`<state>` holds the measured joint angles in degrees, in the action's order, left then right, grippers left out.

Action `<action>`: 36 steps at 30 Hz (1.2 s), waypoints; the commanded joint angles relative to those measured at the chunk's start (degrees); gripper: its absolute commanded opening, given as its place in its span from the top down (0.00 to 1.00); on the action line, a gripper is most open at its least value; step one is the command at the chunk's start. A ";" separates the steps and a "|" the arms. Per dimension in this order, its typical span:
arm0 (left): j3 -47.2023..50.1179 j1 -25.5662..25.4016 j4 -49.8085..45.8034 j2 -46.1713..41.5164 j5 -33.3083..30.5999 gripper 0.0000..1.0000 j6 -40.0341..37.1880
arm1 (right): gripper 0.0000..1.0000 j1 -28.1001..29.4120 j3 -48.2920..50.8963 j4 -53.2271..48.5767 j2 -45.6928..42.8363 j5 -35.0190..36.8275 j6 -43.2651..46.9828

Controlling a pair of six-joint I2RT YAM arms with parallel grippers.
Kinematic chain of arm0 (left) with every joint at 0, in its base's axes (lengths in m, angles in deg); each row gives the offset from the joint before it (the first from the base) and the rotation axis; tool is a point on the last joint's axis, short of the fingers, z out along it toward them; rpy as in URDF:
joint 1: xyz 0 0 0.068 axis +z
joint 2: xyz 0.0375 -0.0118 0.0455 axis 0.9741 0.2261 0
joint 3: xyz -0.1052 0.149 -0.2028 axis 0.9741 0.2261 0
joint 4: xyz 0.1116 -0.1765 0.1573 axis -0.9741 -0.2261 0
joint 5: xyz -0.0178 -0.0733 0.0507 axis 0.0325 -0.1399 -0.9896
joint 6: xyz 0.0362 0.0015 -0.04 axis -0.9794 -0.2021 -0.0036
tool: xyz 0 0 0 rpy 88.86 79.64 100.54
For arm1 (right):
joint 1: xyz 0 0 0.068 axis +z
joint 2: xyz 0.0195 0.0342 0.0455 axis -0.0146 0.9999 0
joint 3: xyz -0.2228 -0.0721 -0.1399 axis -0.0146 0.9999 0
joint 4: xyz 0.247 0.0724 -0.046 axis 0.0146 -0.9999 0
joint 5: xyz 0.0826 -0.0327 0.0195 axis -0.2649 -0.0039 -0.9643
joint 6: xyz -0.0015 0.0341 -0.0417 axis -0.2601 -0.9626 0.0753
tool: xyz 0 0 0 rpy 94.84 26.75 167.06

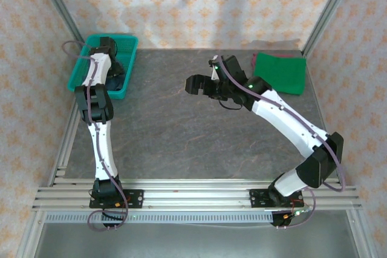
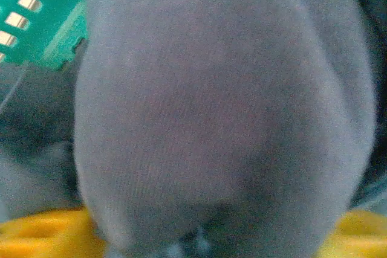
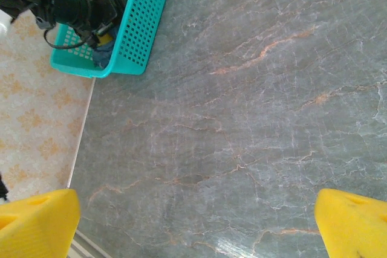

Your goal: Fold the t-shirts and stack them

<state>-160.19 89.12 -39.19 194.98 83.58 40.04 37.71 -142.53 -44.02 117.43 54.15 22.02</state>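
Up close, finely knit, bulging slate-blue t-shirt [image 2: 224, 119]

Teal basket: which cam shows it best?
Top external: full outline of the basket at the far-left corner of the table, left arm reaching in. Right wrist: one mesh side, cropped by the frame top. Left wrist: a blurred corner behind the slate-blue shirt.

No text, label, brand mark, number or sign reads anywhere in these views. Bright green folded cloth t-shirt [image 1: 279, 72]: plain, no print. Dark slate-blue cloth t-shirt [image 2: 224, 119]: plain, blurred at close range; teal plastic mesh basket [image 3: 142, 22]: bare walls, no marking legible.
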 commanded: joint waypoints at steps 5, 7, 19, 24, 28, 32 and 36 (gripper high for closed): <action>-4.89 1.77 -0.41 1.18 5.78 0.98 2.34 | 0.01 -0.11 0.97 0.55 -4.85 4.28 0.64; -5.13 1.73 0.28 -1.73 6.44 1.00 2.20 | 0.01 -0.61 1.88 1.29 -5.33 5.35 0.56; -13.52 -3.11 -0.42 -26.28 7.74 1.00 -4.61 | 0.01 -11.84 14.77 6.78 -10.57 5.70 -6.30; -17.71 -8.32 -0.04 -33.27 9.32 1.00 -5.37 | 0.01 -14.28 15.20 7.40 -10.69 3.71 -4.83; -18.47 -13.22 5.03 -38.62 14.21 1.00 -2.71 | 0.01 -15.94 15.33 7.86 -11.29 2.33 -3.67; -23.37 -20.30 9.74 -39.29 16.12 1.00 -0.77 | 0.01 -19.13 16.50 8.97 -13.36 0.98 -3.92; -24.72 -24.98 12.20 -38.22 20.44 1.00 3.63 | 0.01 -22.18 17.45 8.77 -15.50 -0.38 -3.33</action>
<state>-183.62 66.23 -31.78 155.39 99.62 40.33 17.01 -125.85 -36.46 104.36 55.31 17.58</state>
